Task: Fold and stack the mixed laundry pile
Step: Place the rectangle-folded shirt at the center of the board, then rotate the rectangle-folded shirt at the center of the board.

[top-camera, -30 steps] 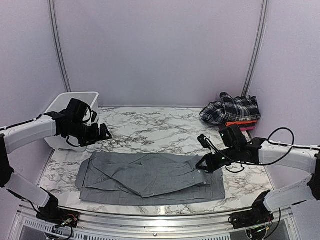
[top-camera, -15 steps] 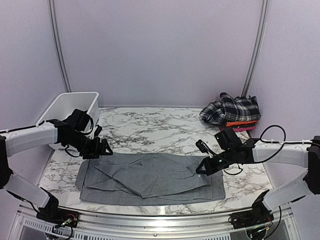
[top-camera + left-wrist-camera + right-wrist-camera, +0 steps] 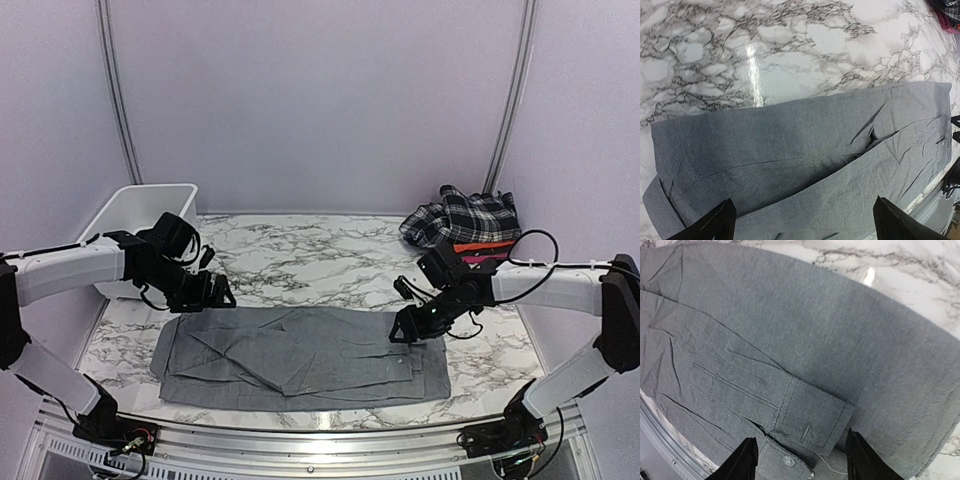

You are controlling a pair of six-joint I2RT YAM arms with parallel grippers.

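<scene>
marbled white table [image 3: 300, 262], with a metal rail [image 3: 300, 440] along its near edge. closest to the rail lies the grey shirt [image 3: 300, 355], spread flat and folded lengthways, sleeve cuff to the right. the right wrist view shows a button [image 3: 788, 460] and a stitched buttonhole there; any marking on the button is too small to read. the right gripper [image 3: 405, 331] hangs just over that cuff end, fingers apart with nothing between them. the left gripper [image 3: 207, 293] hovers above the shirt's far left corner, spread wide and empty. further back on the left stands a white basket [image 3: 135, 210]. in the far right corner a black-and-white plaid piece [image 3: 462, 218] sits on a red-pink piece [image 3: 488, 256], well apart from the shirt.
</scene>
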